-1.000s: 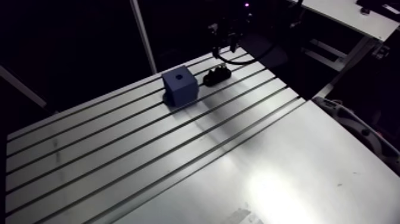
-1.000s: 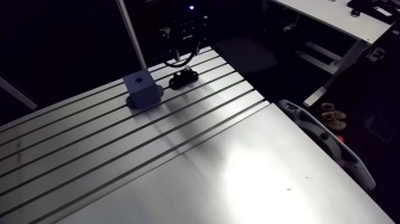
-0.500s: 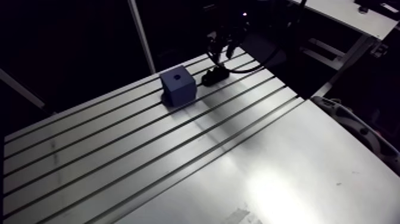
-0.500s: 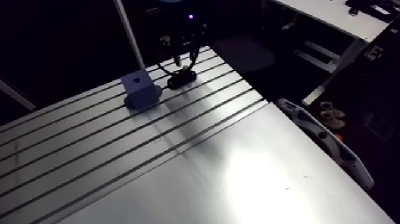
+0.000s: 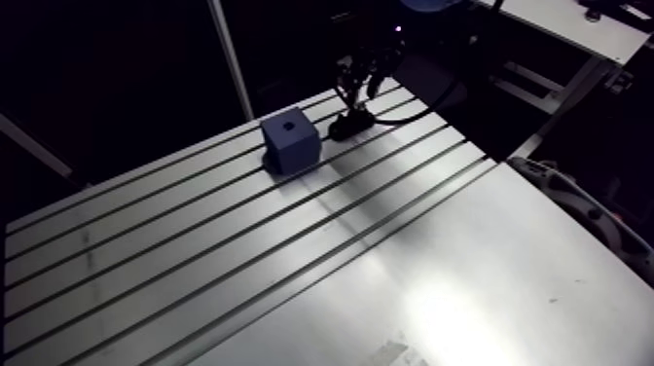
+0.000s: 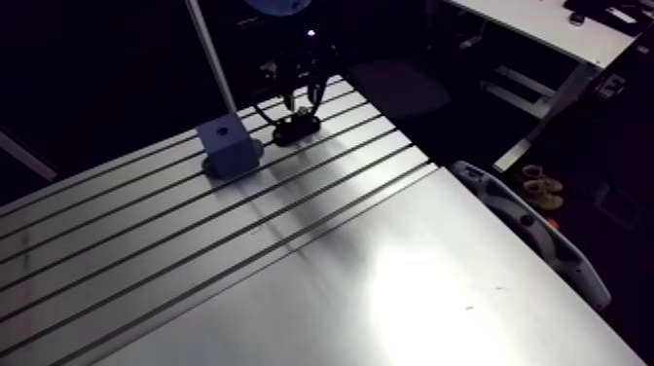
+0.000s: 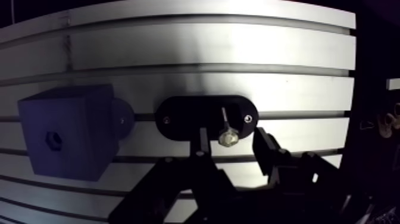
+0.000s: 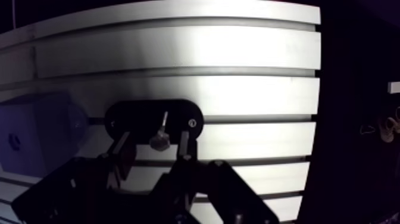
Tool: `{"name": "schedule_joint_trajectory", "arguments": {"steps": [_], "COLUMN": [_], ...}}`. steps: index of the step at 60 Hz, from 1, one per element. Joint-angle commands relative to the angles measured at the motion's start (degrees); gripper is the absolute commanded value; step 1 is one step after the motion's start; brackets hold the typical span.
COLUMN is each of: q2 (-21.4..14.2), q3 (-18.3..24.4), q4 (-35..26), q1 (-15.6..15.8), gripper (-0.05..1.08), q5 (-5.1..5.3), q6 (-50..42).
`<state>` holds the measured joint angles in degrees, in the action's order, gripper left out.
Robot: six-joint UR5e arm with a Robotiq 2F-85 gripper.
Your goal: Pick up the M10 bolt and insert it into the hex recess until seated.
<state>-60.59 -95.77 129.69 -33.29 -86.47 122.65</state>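
A dark blue block [image 7: 65, 140] stands on the slotted table [image 5: 389, 273], with a hex recess [image 7: 53, 139] in the face toward the wrist camera. Beside it lies a black oval holder [image 7: 178, 116] with the M10 bolt [image 7: 227, 134] standing in it, head toward the camera. My gripper [image 7: 232, 140] is open and hangs just above the holder, one finger on each side of the bolt with a gap on both sides. In the arm view the gripper [image 5: 358, 83] sits over the holder [image 5: 350, 124], right of the block [image 5: 291, 143].
The block and holder sit near the table's far edge. A slanted metal post [image 5: 234, 58] rises behind the block. A grey curved frame [image 5: 584, 209] runs along the table's right side. Long slots cross the left half of the table.
My gripper has come down and a little left, from above the table's far edge to just over the holder. The block, holder and bolt have not moved.
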Motion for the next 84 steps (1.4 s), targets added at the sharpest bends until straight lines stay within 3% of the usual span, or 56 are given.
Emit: {"name": "schedule_joint_trajectory", "arguments": {"steps": [1, 84], "q2": [0.0, 0.7], "q3": [-0.1, -0.2], "q4": [0.1, 0.4], "q1": [-0.5, 0.0], "gripper": [0.51, 0.56], "q5": [0.03, 0.03], "q6": [0.0, -0.1]}}
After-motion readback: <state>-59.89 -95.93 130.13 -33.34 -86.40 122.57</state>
